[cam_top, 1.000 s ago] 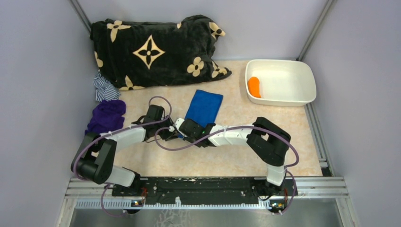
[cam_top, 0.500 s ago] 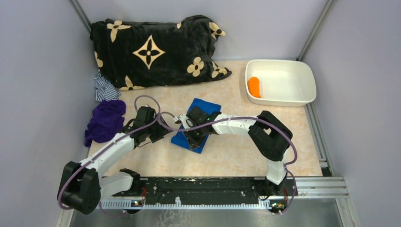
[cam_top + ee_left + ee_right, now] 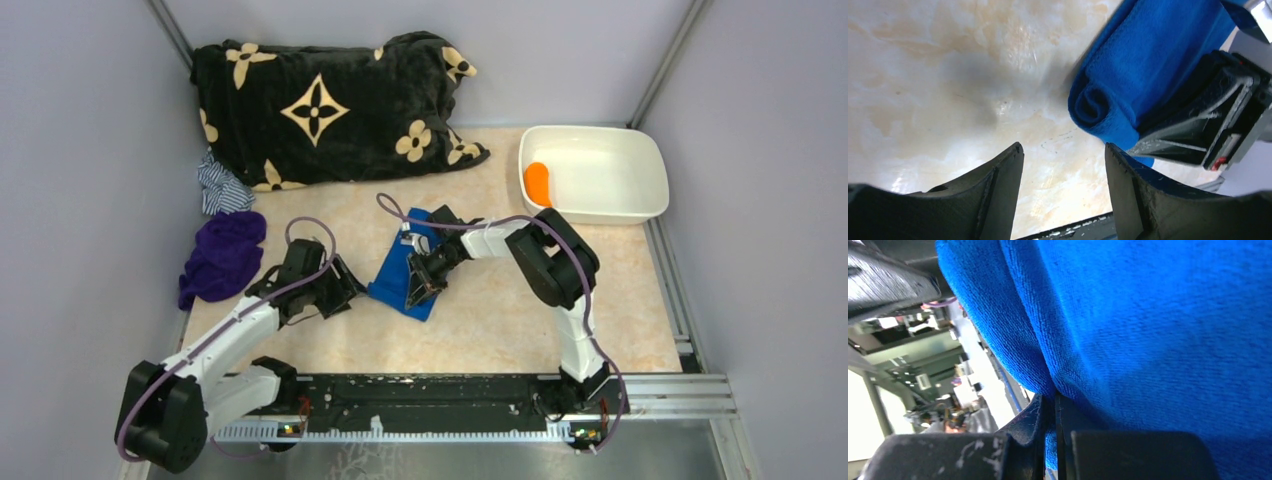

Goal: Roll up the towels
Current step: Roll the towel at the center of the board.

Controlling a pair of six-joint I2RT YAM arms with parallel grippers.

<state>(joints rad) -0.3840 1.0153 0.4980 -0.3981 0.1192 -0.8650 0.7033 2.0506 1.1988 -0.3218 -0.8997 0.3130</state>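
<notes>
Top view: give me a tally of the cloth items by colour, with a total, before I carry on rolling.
blue towel: 1
orange towel: 1
purple cloth: 1
striped cloth: 1
black flowered blanket: 1
Total: 5

Your right gripper (image 3: 416, 292) lay over the blue towel (image 3: 395, 268) in the middle of the table (image 3: 500, 325), closed on the bunched, narrowed cloth. Your left gripper (image 3: 348, 288) sat just left of that towel, fingers spread, holding nothing. The orange towel (image 3: 538, 183) lay as a small bundle in the white tub (image 3: 640, 205) at far right. The black blanket (image 3: 330, 110), striped cloth (image 3: 220, 187) and purple cloth (image 3: 222, 255) lay along the left.
</notes>
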